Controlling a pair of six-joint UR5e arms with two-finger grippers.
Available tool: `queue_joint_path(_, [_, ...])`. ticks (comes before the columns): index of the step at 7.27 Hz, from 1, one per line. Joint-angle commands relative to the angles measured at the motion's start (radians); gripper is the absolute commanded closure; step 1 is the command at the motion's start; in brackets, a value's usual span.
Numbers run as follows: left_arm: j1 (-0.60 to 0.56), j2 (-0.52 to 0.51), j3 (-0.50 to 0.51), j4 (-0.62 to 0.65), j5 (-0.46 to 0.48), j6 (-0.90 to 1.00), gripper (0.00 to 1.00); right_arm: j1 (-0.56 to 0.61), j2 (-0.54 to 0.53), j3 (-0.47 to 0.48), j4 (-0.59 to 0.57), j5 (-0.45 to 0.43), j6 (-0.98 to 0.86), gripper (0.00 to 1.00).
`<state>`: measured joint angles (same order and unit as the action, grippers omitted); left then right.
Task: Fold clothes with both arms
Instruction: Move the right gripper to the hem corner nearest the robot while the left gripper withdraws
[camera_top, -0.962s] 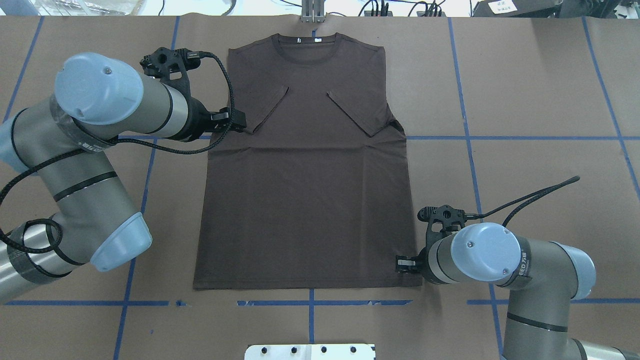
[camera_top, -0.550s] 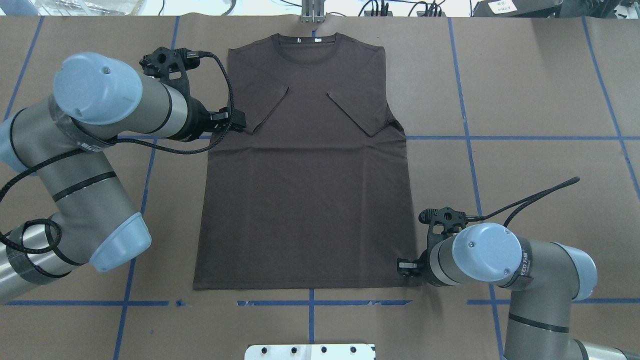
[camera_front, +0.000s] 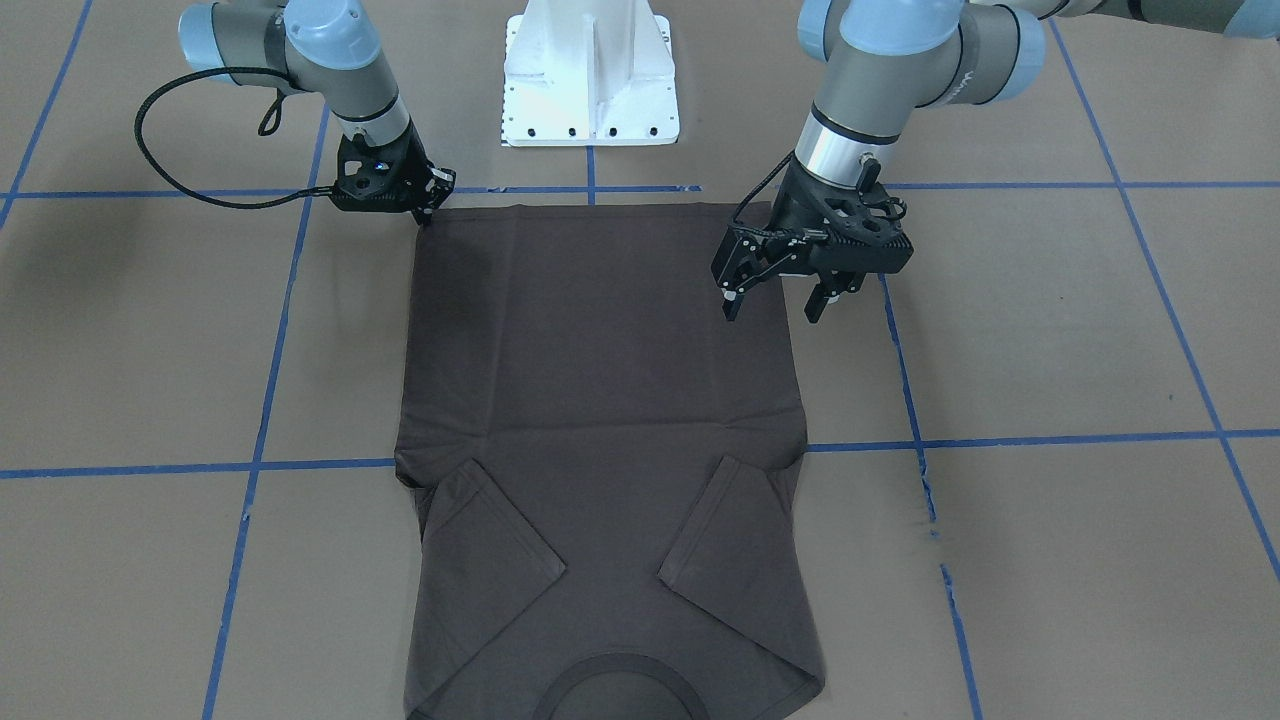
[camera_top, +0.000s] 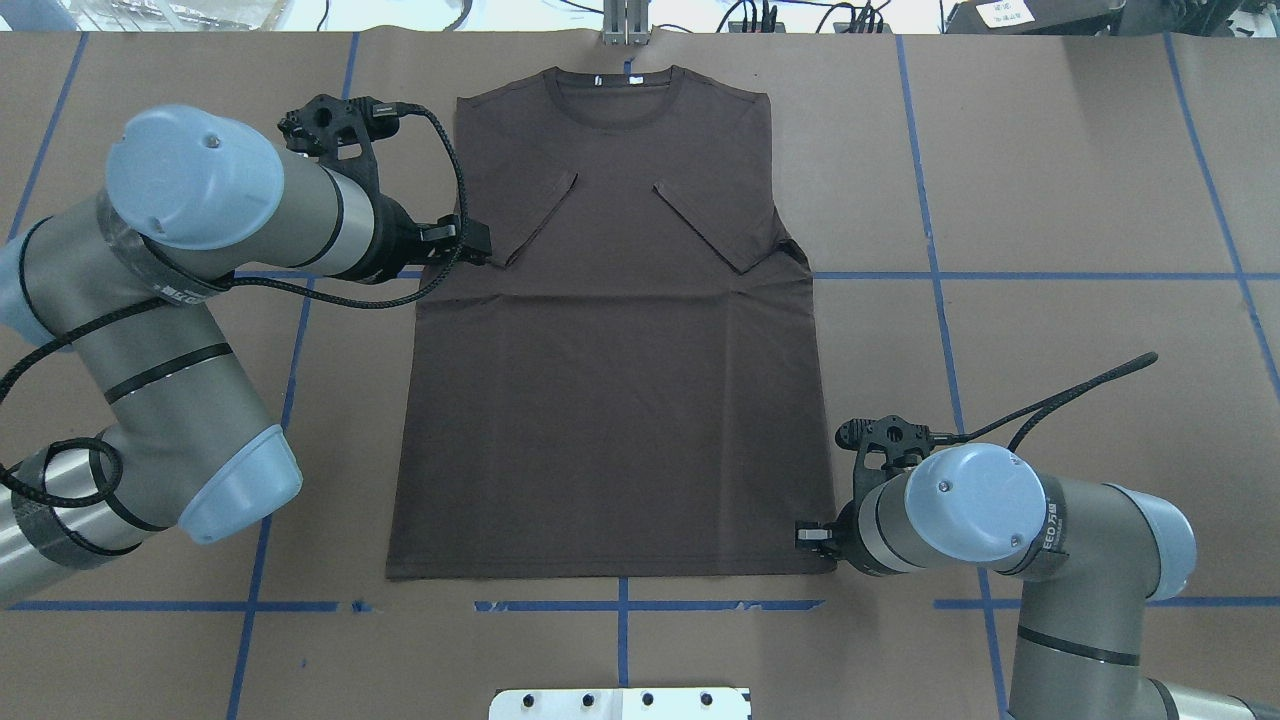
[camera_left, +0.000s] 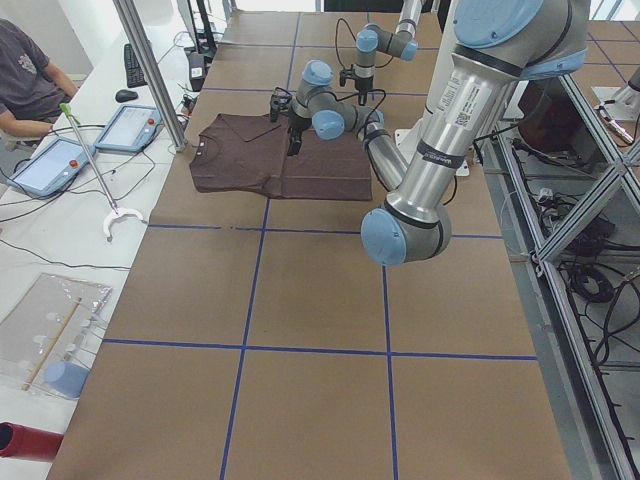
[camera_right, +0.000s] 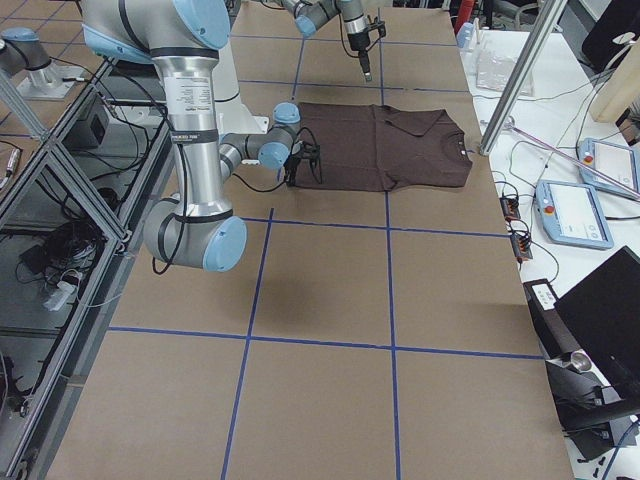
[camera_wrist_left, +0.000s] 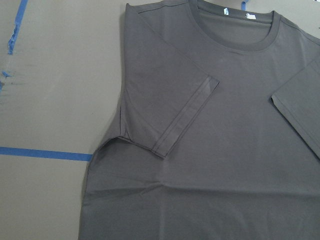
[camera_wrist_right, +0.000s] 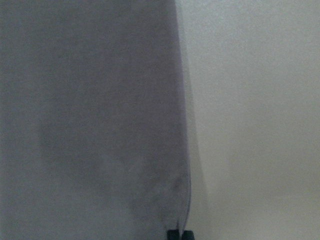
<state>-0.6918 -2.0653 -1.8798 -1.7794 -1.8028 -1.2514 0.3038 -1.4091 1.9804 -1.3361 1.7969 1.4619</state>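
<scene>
Sleeves (camera_top: 535, 215) are both turned in over the chest of the shirt (camera_top: 610, 420), which lies flat on the table (camera_top: 1050, 180), so the side folds look done. The body is at full length, and bringing the hem (camera_top: 610, 574) up toward the collar (camera_top: 622, 100) is, I judge, what remains.

The left claw (camera_front: 772, 300) hangs wide open, clear above the cloth. The shirt's side edge runs below it, one finger over fabric and the other over bare table, with a folded sleeve just ahead of it.

The right claw (camera_front: 425, 210) is down at table level, with the hem corner right at its tips and the rest of the shirt stretching away in front of it. Its wrist view is too close and blurred to tell whether the jaws have the cloth pinched.

Against a second ago, the right claw has slid slightly back toward the robot, and the corner beside it has drawn in a little. The left claw has not shifted.
</scene>
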Motion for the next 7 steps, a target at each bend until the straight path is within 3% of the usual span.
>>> queue_joint_path(1, [0.003, 0.008, 0.014, -0.003, -0.006, -0.002, 0.0, 0.004, -0.001, 0.032, 0.002, -0.011, 0.006, 1.0])
queue_joint_path(3, [0.088, 0.153, -0.078, -0.049, -0.043, -0.165, 0.0, 0.006, 0.005, 0.076, 0.006, -0.01, 0.04, 1.0])
queue_joint_path(4, [0.171, 0.247, -0.175, -0.076, 0.014, -0.271, 0.0, 0.02, 0.004, 0.092, 0.012, -0.004, 0.038, 1.0])
queue_joint_path(5, [0.275, 0.292, -0.206, -0.072, 0.073, -0.398, 0.0, 0.026, 0.004, 0.098, 0.015, -0.004, 0.038, 1.0])
queue_joint_path(7, [0.404, 0.286, -0.197, 0.032, 0.189, -0.528, 0.01, 0.04, 0.013, 0.1, 0.015, -0.005, 0.038, 1.0])
